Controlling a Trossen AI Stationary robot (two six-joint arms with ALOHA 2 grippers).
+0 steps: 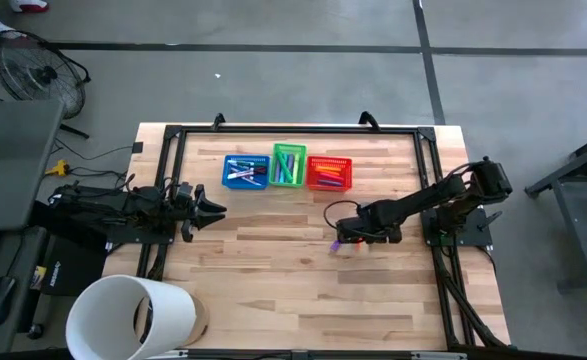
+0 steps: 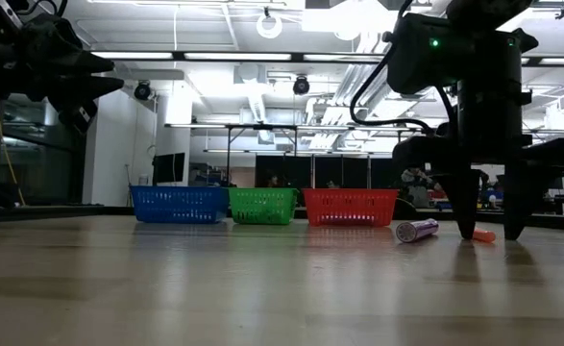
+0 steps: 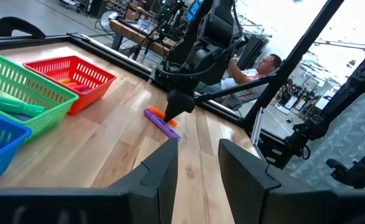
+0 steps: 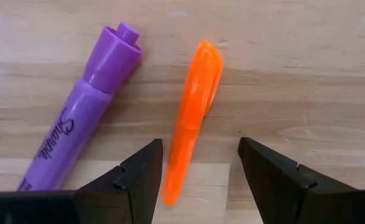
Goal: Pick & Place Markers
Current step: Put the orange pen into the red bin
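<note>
The right gripper is hanging low over the wooden bench, a little in front of the red basket. Its jaws are standing open, one on each side of the orange marker. They are not holding it. The orange marker is lying flat on the bench between them. In the low view the tips are reaching down to the bench, or very near it.

The purple marker is lying flat just beside the orange one, not touching it. It is outside the jaws. It is thicker than the orange one and has writing on its side.

Three baskets are sitting in a row near the back of the bench. The blue basket is on the left, the green basket is in the middle and the red basket is on the right. More markers are lying inside them. I cannot tell how many.

The left gripper is waiting above the left side of the bench, well apart from the two loose markers. Its jaws are standing partly open and holding nothing.

A white bucket is sitting at the front left corner of the bench. A person is sitting in the room behind the bench.
</note>
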